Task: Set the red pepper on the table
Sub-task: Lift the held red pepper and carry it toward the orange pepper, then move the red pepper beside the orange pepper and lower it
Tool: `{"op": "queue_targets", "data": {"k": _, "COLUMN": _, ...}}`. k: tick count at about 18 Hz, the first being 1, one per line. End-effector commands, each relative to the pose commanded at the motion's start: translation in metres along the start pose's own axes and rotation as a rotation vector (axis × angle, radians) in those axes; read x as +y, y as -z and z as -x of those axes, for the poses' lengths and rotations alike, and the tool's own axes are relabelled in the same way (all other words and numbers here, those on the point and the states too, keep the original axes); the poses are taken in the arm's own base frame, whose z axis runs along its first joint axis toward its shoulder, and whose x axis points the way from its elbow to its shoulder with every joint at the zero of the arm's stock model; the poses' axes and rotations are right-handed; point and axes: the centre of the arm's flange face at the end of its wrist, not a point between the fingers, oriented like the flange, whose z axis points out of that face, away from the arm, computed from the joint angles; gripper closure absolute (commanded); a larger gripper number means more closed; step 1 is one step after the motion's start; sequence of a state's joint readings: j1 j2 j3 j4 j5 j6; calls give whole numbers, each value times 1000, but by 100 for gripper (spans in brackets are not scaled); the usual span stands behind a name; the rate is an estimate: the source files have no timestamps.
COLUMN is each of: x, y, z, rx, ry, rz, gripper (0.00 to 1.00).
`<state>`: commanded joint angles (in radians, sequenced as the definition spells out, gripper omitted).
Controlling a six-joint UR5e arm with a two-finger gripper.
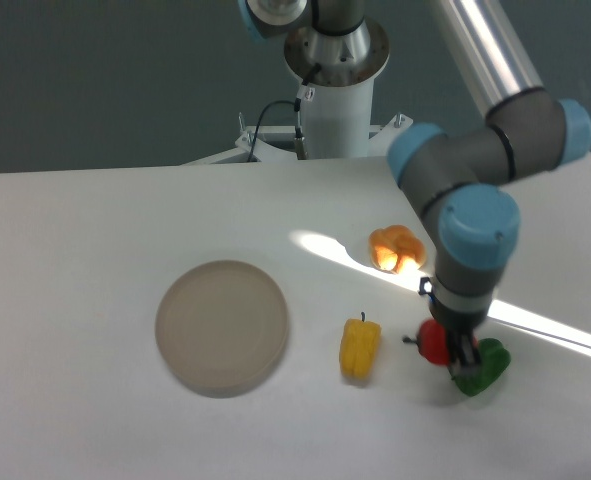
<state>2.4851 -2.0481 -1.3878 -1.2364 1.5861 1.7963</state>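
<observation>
Arm: you see the arm [475, 150] come in from the top right as a silver tube, bend at a blue-capped grey elbow above the table's far right part, then drop through a second blue-capped joint straight down to the wrist.
Wrist: it points downward, nearly vertical, over the table's right half.
Gripper: your gripper [453, 352] hangs at the wrist's lower end, between the yellow pepper and the green pepper.
Fingers: they are clamped on the red pepper; you can make out one dark finger [467, 350] on the pepper's right side, the other is hidden.
Red pepper: the red pepper [434, 343] sits in the gripper with its dark stem sticking out to the left. Its underside hangs well above the table.
Green pepper: the green pepper [482, 367] lies just right of and below the red one, partly behind the gripper.
Yellow pepper: the yellow pepper [359, 346] lies on the table to the left of the gripper, stem up, near but apart.
Orange pepper: the orange pepper [396, 248] sits farther back in a bright strip of light.
Plate: the plate [222, 326] rests left of centre, well apart from the gripper.
Table: the table [95, 240] is white and carries all of these but the red pepper.
</observation>
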Motion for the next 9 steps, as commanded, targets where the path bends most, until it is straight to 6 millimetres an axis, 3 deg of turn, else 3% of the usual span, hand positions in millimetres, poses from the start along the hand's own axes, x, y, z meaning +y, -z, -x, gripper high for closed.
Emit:
{"op": "queue_targets", "data": {"k": 4, "x": -21, "y": -4, "z": -50, "rx": 36, "ry": -13, "rz": -5, "gripper": 40}}
{"op": "queue_targets", "data": {"k": 5, "x": -40, "y": -12, "z": -57, "rx": 36, "ry": -25, "rz": -4, "gripper": 40}}
{"op": "queue_targets", "data": {"k": 9, "x": -85, "y": -39, "z": -84, "rx": 20, "ry": 38, "rz": -2, "gripper": 40}}
